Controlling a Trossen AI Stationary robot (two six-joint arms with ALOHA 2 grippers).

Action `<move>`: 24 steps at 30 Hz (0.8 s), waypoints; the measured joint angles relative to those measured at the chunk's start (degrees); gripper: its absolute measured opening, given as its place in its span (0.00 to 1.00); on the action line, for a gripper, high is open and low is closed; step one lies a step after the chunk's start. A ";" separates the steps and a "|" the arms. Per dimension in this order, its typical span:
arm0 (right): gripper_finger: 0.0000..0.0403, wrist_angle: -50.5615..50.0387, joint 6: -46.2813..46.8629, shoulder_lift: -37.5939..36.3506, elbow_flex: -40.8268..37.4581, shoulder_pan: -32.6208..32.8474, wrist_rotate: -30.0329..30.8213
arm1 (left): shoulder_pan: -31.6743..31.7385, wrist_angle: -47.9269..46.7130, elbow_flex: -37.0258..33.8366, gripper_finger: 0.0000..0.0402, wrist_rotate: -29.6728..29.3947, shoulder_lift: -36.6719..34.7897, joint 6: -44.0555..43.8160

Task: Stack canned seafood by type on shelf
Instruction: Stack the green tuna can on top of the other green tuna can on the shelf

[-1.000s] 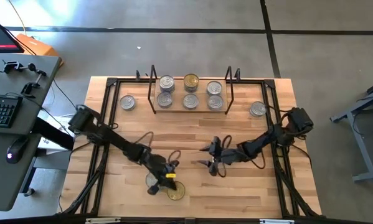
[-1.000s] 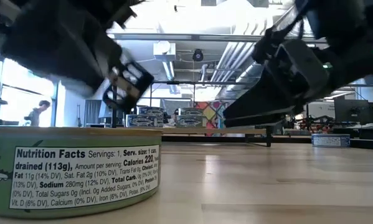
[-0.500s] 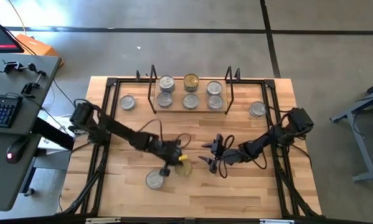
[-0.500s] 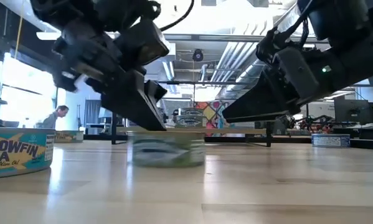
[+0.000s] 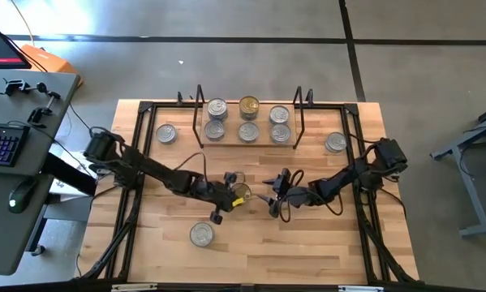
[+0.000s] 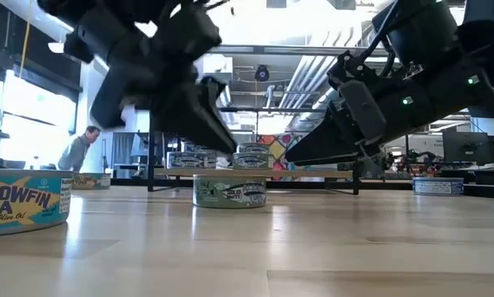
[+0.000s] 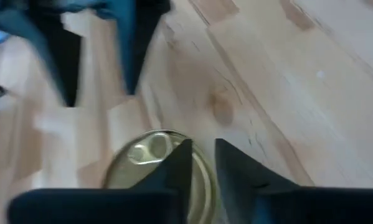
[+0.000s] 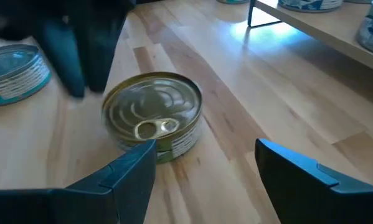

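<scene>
A gold-lidded tin point(image 5: 241, 195) of canned seafood stands flat on the table's middle, its pull-tab lid up point(image 8: 152, 115). My left gripper point(image 5: 230, 196) hovers over its left side, fingers a narrow gap apart point(image 7: 203, 165). In the low view the fingertips end above the tin point(image 6: 230, 191), clear of it. My right gripper point(image 5: 268, 197) faces the tin from the right, wide open point(image 8: 205, 165) and touching nothing. A silver-lidded tin point(image 5: 201, 234) sits near the front edge. The shelf point(image 5: 232, 120) at the back carries several tins.
One loose silver tin point(image 5: 166, 134) lies left of the shelf and another point(image 5: 335, 143) lies right of it. Black frame rails point(image 5: 137, 162) run along the table's sides. A person point(image 6: 82, 148) stands in the room beyond the table.
My left gripper has swept from the front edge toward the table's middle, rolling its wrist. The gold tin has slid along the table with it, away from the silver tin, and now stands still in front of my right gripper. My right gripper has edged toward the far side.
</scene>
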 joint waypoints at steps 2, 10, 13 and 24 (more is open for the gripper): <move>0.65 0.06 0.01 0.00 0.00 -0.31 0.00 | -0.25 1.85 -0.02 0.22 -0.39 2.04 -0.01; 0.65 0.09 0.02 0.00 0.00 -0.21 -0.33 | -1.47 1.61 0.02 0.35 -6.18 5.98 -1.39; 0.65 0.67 -0.60 0.00 0.00 -0.21 -0.80 | -2.53 0.90 0.11 0.26 -9.04 6.14 1.47; 0.65 -0.83 -29.11 -0.02 7.38 4.38 -11.04 | -2.99 3.71 -0.01 0.01 -8.18 5.96 -3.86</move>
